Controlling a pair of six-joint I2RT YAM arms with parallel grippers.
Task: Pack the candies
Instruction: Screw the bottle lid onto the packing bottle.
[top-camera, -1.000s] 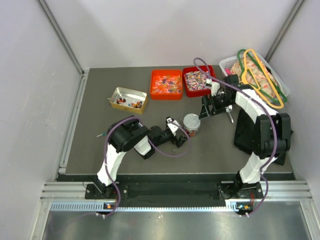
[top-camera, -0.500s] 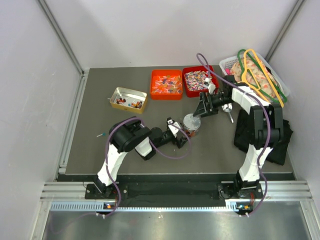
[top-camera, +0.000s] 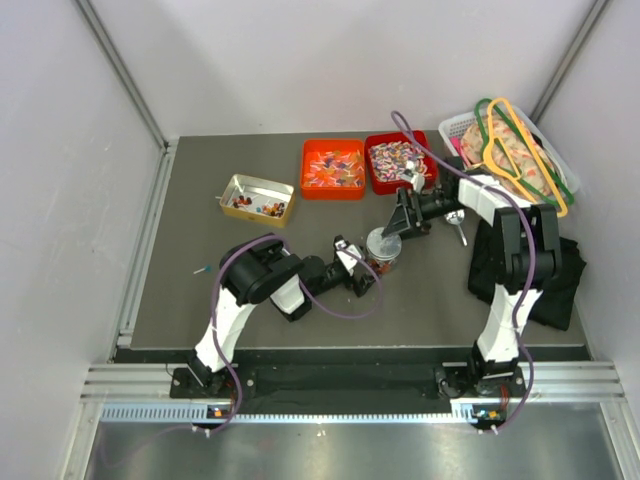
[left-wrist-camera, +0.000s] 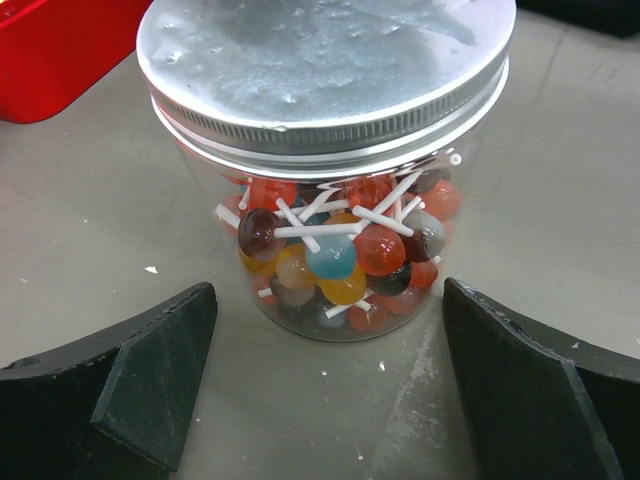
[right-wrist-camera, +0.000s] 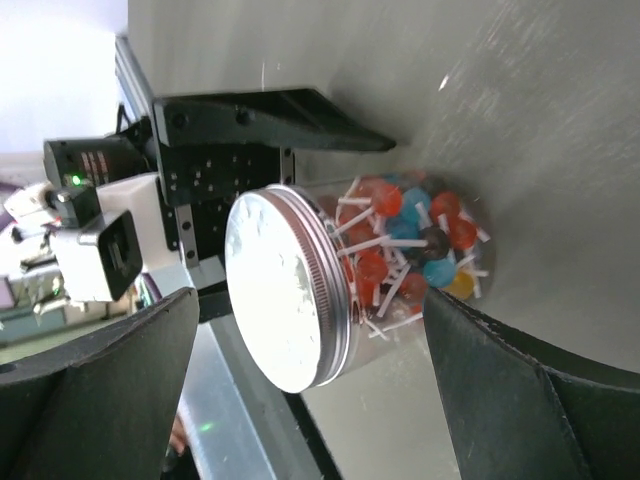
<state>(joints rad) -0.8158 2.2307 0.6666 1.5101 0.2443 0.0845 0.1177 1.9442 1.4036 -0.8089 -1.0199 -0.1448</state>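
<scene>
The candies (top-camera: 390, 158) sit loose in the red tray (top-camera: 383, 188) at the far side, right of centre. They're tiny and light with shiny wrappers, so probably slippery. I'd pinch one across its middle, not by the twisted ends.

Nearer, mid-table, the jar (left-wrist-camera: 330, 200) of lollipops looks rigid and smooth, so I'd grab its wall just below the metal lid (left-wrist-camera: 320, 60).

The left gripper (left-wrist-camera: 325, 300) gapes either side of the jar without touching, and the right gripper (right-wrist-camera: 310, 300) is spread wide too, holding nothing.

Versus a second back, the right gripper has slid slightly left, up to the jar. The left hasn't budged.
</scene>
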